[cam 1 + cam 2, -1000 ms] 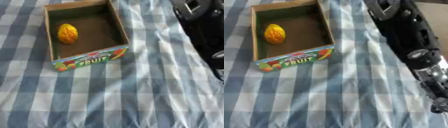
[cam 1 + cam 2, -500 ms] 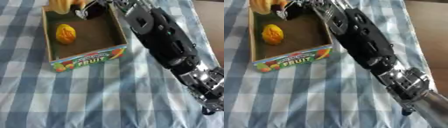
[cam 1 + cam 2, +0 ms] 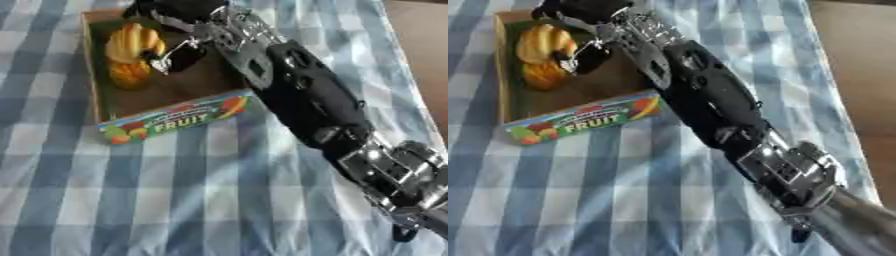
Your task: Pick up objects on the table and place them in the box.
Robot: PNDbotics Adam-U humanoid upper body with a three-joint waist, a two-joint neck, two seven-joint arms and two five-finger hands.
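Note:
An open cardboard box (image 3: 171, 118) with a "FRUIT" label on its front wall stands at the upper left of the checked cloth. Inside it lies an orange-yellow fruit (image 3: 128, 76). A golden-brown croissant sits just above and against that fruit, inside the box. My right arm stretches from the lower right corner up across the table, and my right hand (image 3: 181, 54) hangs over the box's middle, its fingers spread open by the right side of the croissant. The left hand shows in neither view.
A blue-and-white checked cloth (image 3: 175, 200) covers the table. Its right edge runs down the right side, with brown floor (image 3: 850, 60) beyond it. My right forearm (image 3: 306, 100) lies across the cloth right of the box.
My right arm has swung in from the right with the croissant and brought it from the box's far edge down into the box, onto the orange-yellow fruit. The view has shifted too.

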